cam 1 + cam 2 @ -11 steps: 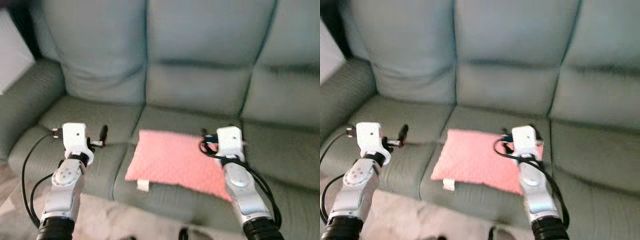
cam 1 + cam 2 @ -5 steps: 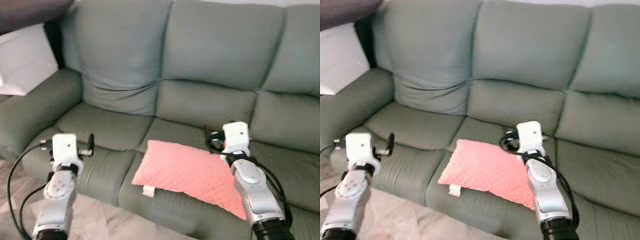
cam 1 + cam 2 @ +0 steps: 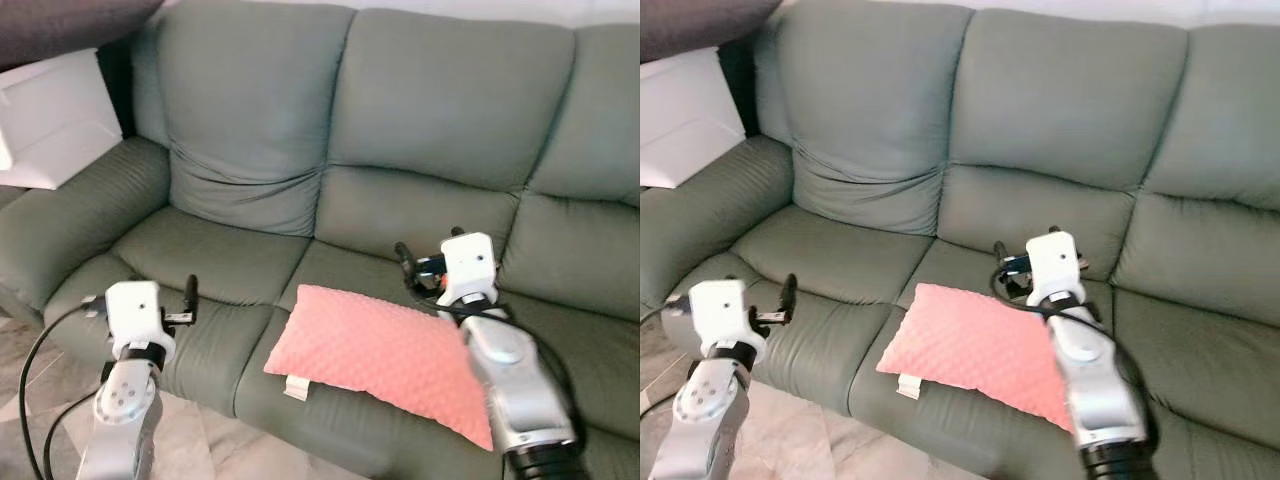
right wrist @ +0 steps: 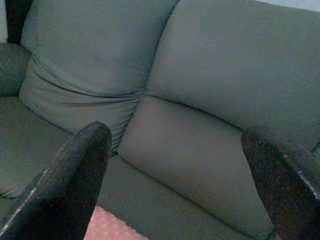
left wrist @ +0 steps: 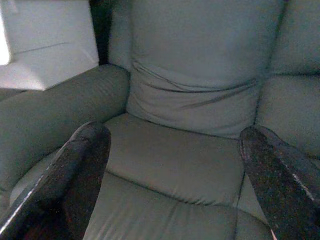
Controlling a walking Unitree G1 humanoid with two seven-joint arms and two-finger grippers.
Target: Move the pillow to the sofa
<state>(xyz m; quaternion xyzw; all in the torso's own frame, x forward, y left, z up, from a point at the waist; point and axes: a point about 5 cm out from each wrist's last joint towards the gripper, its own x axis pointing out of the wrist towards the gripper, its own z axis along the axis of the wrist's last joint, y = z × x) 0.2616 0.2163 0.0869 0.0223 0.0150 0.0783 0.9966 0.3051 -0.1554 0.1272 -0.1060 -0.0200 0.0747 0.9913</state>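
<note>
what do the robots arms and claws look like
Both arms are silver metal with rounded segments, ending in a boxy white wrist block. The left claw and right claw each have two long black fingers, wide and rounded at the tips. Loose black cables loop beside each arm.

Cloth, leather-like upholstery, and plastic-and-metal arms

The pillow (image 3: 385,352) is seen to be covered in pink cloth with a raised, dimpled texture, and a small white fabric tag is sewn at its edge. The sofa (image 3: 430,120) is upholstered in smooth grey-green material with a soft, leather-like sheen, ribbed on the armrest. Matt black fingers (image 5: 75,180) with a slightly speckled surface are shown on the left tool (image 5: 175,185); the arms are finished in silver metal and white plastic.
</note>
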